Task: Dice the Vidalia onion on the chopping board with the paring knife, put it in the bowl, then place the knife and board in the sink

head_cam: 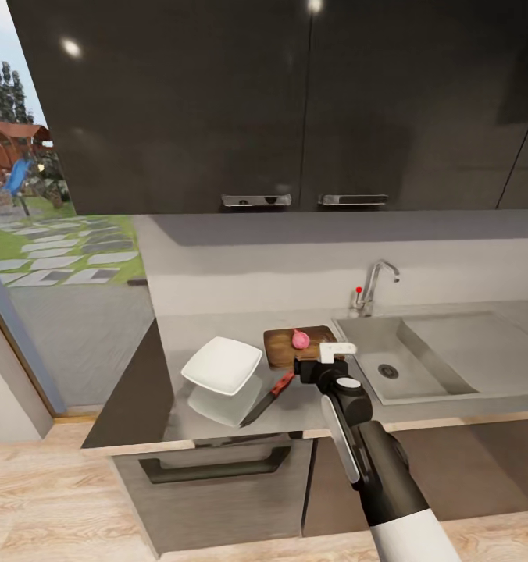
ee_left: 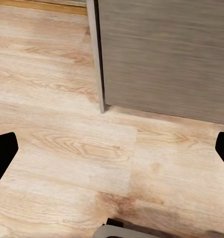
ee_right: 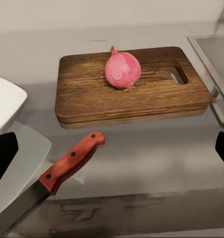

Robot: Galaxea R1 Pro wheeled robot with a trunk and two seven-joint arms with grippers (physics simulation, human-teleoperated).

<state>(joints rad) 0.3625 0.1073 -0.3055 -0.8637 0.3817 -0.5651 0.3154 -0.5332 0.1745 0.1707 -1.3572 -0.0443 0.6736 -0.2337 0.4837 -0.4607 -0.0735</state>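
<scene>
Onion (ee_right: 122, 70) sits on our chopping board (ee_right: 87, 94); our right gripper (head_cam: 336, 357) hovers spread wide and empty above the paring knife (ee_right: 67, 163).

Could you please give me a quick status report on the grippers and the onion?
Right gripper open, empty, near board edge. Left gripper open over floor. Onion whole on chopping board; paring knife on countertop beside bowl. Nothing blocking.

pink onion (ee_right: 122, 70) on chopping board (ee_right: 87, 96), paring knife (ee_right: 67, 163) near
</scene>
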